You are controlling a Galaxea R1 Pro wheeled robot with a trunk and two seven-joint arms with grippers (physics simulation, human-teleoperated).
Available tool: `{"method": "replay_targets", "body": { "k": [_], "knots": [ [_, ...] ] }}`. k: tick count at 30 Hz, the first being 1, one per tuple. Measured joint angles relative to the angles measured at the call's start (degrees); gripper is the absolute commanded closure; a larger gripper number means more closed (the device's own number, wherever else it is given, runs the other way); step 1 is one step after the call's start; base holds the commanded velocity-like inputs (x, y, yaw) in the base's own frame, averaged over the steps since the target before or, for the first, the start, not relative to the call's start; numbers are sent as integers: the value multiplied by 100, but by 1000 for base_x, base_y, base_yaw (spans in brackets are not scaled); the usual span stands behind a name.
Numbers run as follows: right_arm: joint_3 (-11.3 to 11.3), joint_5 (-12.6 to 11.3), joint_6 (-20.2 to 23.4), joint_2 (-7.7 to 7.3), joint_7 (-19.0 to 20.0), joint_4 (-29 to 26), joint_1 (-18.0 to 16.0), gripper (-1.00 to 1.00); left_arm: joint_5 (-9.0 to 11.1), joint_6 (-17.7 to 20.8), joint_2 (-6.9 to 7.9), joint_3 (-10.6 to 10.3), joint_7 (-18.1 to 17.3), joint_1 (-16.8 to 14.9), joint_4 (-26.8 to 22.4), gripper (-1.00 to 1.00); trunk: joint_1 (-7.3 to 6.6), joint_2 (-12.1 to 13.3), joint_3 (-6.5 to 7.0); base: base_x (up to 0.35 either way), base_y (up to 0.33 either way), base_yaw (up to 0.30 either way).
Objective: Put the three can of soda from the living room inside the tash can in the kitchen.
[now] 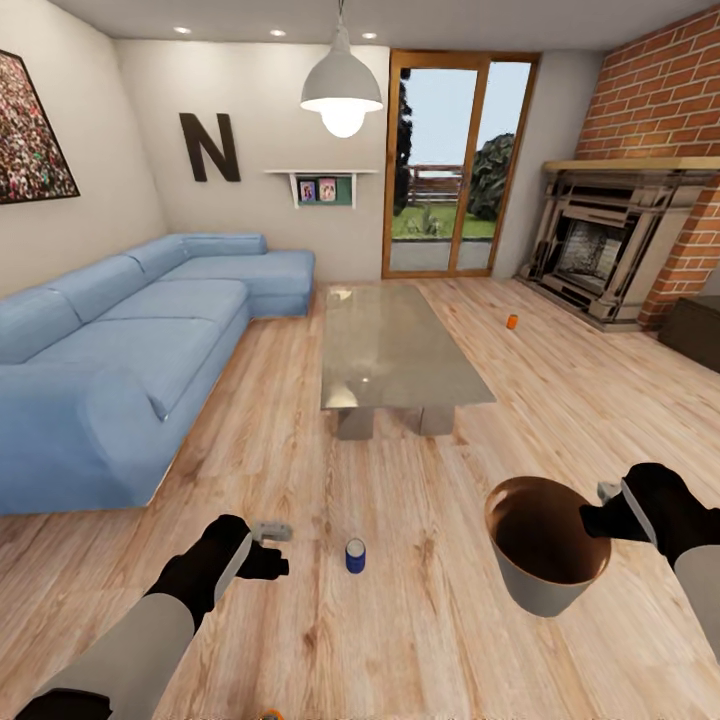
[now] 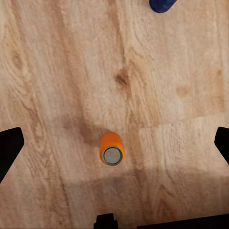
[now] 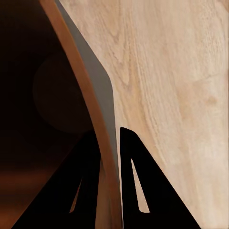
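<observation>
While the robot stands on the wood floor (image 1: 420,600) of the living room, the head view catalogues the following.

Item 1: right gripper (image 1: 600,520), at about 4 o'clock in the head view, clamped on the right-side wall of the tash can (image 1: 545,590). In the right wrist view its two fingers (image 3: 138,181) straddle the rim, one inside and one outside, closed against the wall (image 3: 102,95). The bin hangs tilted above the floor, orange-brown inside, pale grey outside.

Item 2: left gripper (image 1: 275,545), at about 7 o'clock, carrying nothing. The left wrist view shows its fingertips (image 2: 9,148) spread wide at opposite edges.

Item 3: dark blue can (image 1: 355,556), upright on the floor near 6 o'clock, just beside the left gripper and between the two grippers.

Item 4: orange can (image 2: 112,149), seen from above in the left wrist view, upright on the floor between the spread fingers, touching neither. The blue can's edge (image 2: 160,5) shows at that view's border.

Item 5: second orange can (image 1: 512,321), upright on the floor at about 2 to 3 o'clock, between the glass coffee table (image 1: 390,350) and the fireplace (image 1: 600,245).

Item 6: blue corner sofa (image 1: 130,340), at 9 to 10 o'clock.
</observation>
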Motion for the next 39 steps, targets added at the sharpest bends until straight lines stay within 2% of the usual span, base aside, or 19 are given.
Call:
{"method": "replay_targets", "body": {
  "k": [12,26,36,39],
  "knots": [
    [23,20,-2,-264,-4,36,-289,100,-9,-16,-9,-25,0,2,0,-100,264,-481,-315,0,0,0],
    [83,37,-2,-394,-1,224,-619,100,-68,-8,-11,-52,12,0,11,-100,571,-1043,-691,0,0,0],
    [101,1,5,-508,0,635,-955,100,-79,-8,-18,-54,40,0,14,-100,791,-1444,-959,0,0,0],
    [102,173,0,-529,-3,655,-974,100,-79,-8,-19,-59,43,0,11,-100,857,-1564,-1040,0,0,0]
  ]
}}
